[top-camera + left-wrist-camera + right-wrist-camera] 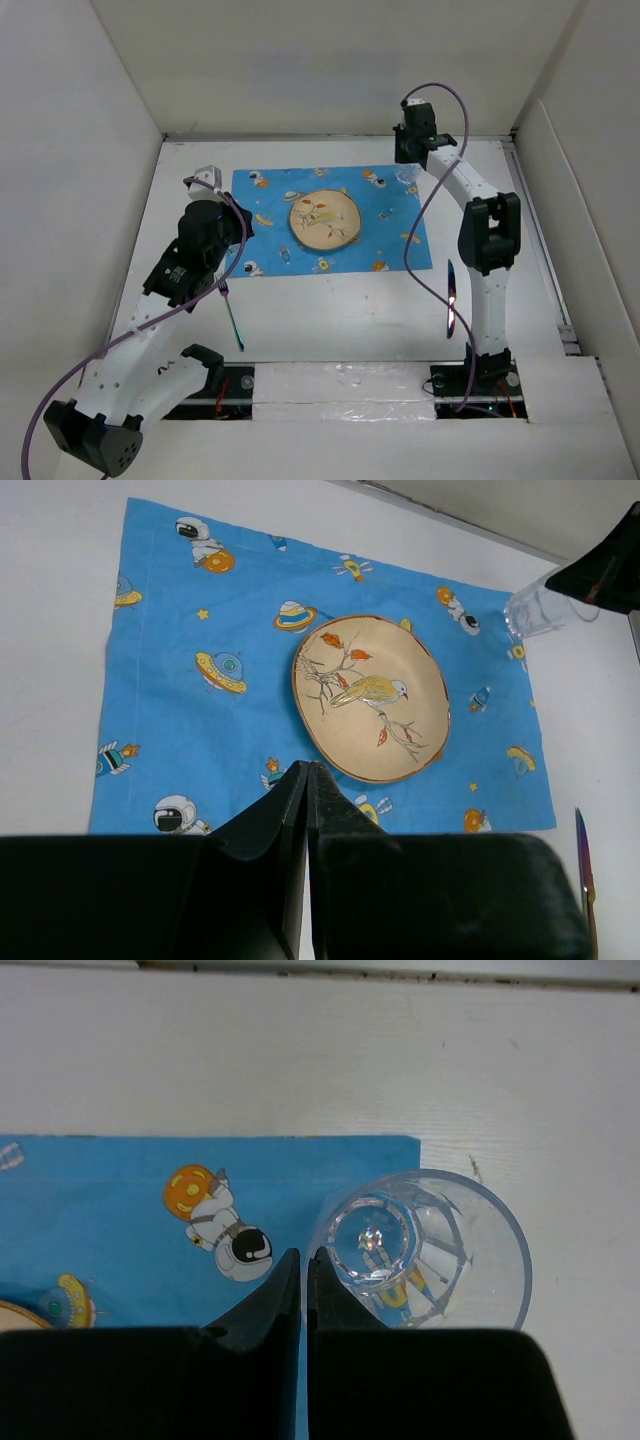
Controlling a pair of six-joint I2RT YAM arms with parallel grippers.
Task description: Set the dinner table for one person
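Centrally, the dinner table (330, 320) is seen from above as a large white surface filling the middle of the frame, walled by white panels on the left, right and far sides. A blue mat (265, 205) printed with cartoon astronauts is laid flat on its upper half. A round tan plate (324, 220) painted with a bird on a branch is set near the middle of the mat. A clear glass (406, 176) is held tilted by the right gripper over the mat's upper right corner. What appears to be an iridescent fork (232, 318) is laid on the bare table below the mat's lower left corner, clear of the cloth. A matching knife (452, 296) is laid on the bare table below the mat's lower right corner, beside the right arm. In the left wrist view, the left gripper (306, 770) is held above the near edge of the mat with its fingers pressed together and nothing between them. In the right wrist view, the right gripper (303, 1258) is closed on the glass's wall at the rim.
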